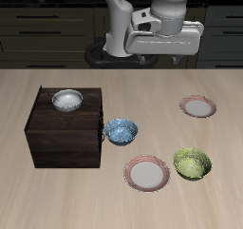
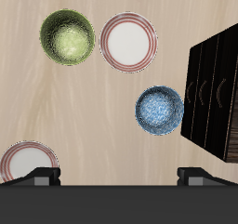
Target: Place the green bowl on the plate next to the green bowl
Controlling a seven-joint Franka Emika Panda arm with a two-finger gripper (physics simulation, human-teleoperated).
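Now: wooden table (image 1: 57, 200) | green bowl (image 1: 192, 163) beside plate (image 1: 147, 173)

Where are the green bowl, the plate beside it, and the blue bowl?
Green bowl (image 1: 192, 162): exterior view, inside of the bowl.
Plate (image 1: 147, 173): exterior view, pale centre.
Blue bowl (image 2: 160, 110): wrist view, speckled inside.
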